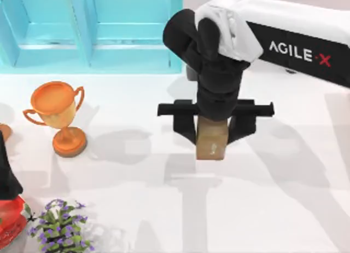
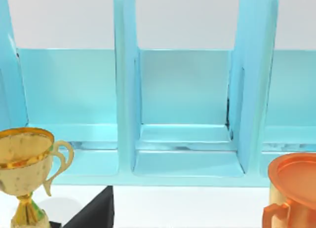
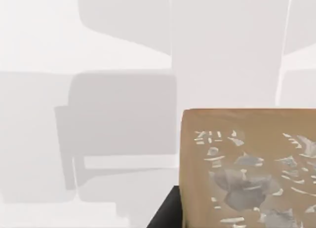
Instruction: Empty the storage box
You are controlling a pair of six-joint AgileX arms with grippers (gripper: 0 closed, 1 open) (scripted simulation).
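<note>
The right gripper [image 1: 220,133] is seen just right of table centre in the top view, at about 6 o'clock from the right end of the blue storage box [image 1: 90,31], which runs along the far edge at 11 to 12 o'clock. Its fingers are closed onto a tan block [image 1: 212,139], one black finger on either side, the block filling the gap between them. In the right wrist view the block [image 3: 249,169] is seen close up, brown with pale flecked markings, above the white table [image 3: 98,50]; a soft shadow lies on the table beneath it, so the block is judged to be held clear of the surface, though contact cannot be ruled out. The three compartments seen in the left wrist view of the box [image 2: 182,114] appear bare. An orange trophy [image 1: 59,115] stands on the table at 9 o'clock, well apart from the block; a purple plant [image 1: 61,226] sits at 7 o'clock. The left arm is parked at the near left edge, about 8 o'clock; whether its gripper is open cannot be told. A gold trophy [image 2: 24,173] is seen near it in the left wrist view. Step in hand, as judged: carry of the block to a set-down spot. Next move calls for lowering until the block rests on bare table, then opening the fingers and lifting straight up, kept clear of the trophy.
</note>
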